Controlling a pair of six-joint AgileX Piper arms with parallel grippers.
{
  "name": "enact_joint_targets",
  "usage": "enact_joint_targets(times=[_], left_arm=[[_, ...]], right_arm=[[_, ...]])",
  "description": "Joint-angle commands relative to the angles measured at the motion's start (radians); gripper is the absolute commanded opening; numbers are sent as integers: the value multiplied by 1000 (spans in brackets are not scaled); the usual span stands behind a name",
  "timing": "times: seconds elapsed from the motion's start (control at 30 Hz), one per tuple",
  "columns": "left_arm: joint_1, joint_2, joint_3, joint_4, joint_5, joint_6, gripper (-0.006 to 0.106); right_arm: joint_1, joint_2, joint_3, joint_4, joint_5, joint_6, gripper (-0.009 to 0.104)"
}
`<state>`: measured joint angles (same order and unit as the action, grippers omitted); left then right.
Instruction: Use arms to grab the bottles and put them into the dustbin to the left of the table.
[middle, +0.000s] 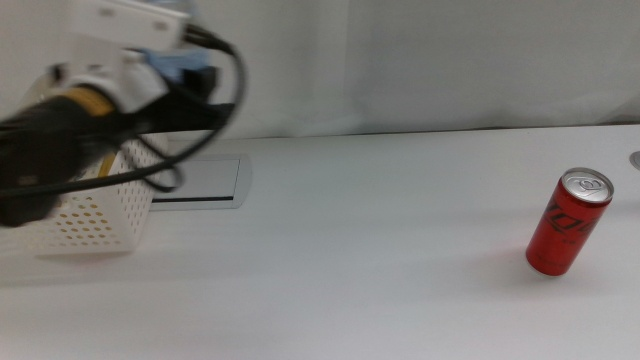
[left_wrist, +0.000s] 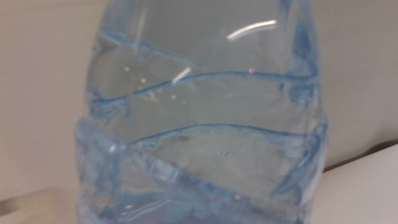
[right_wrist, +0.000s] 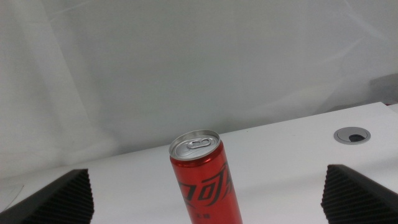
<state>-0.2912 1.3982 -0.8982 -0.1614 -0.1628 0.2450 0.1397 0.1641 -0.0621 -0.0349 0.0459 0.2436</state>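
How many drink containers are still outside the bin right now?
2. The red can stands on the table's right side, ahead of the open right gripper jaws. The water bottle fills the left wrist view. Any inside the dustbin stay hidden.

Pale grey wall (middle: 450, 60) behind, evenly lit.

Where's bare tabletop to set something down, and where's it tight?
Free: the broad white table between the grey plate and the upright red can, plus the strip along the near edge. Tight: the far left, where the left arm hangs over the perforated white basket with a clear water bottle filling its wrist view. The right gripper stands open, the can ahead of its jaws.
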Motion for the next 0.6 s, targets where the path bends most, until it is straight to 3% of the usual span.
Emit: enact_joint_targets(times=[0.0, 0.3, 0.57], left_arm=[[53, -105, 22, -12, 20, 10, -3], [336, -302, 4, -12, 314, 25, -3], [364, -204, -157, 22, 571, -36, -3]], right_arm=[[2, 0, 5, -10, -5, -8, 101], [2, 0, 5, -10, -7, -8, 101], [2, 0, 5, -10, -7, -8, 101]])
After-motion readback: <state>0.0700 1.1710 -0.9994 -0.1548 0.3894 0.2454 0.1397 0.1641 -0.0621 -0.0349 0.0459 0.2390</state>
